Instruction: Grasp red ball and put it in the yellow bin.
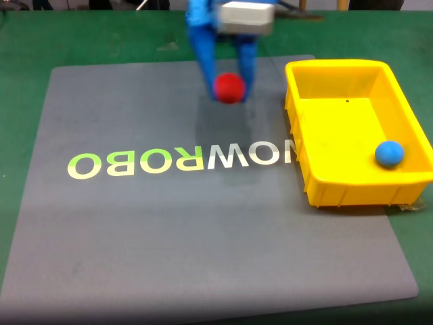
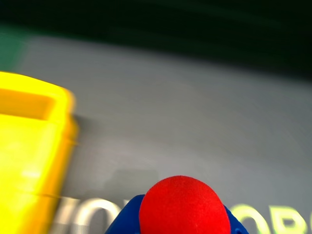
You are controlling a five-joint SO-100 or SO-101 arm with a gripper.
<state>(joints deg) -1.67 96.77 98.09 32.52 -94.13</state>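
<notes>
Sitting nearest in the fixed view, the grey mat with its ROBO lettering — then the yellow bin at right, a blue ball inside. Farther back, the blue tool is clamped on the red ball — held over the mat, left of the bin, green tabletop beyond.

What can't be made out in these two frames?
- Fixed view: the arm above the gripper is cut off by the top edge, and motion blur smears its fingers.
- Fixed view: whether the red ball is lifted off the grey mat can't be told.
- Wrist view: the red ball and the fingers are cut by the bottom edge; the ball hides the fingertips.
- Wrist view: the yellow bin is blurred and cut by the left edge, interior only partly seen.
</notes>
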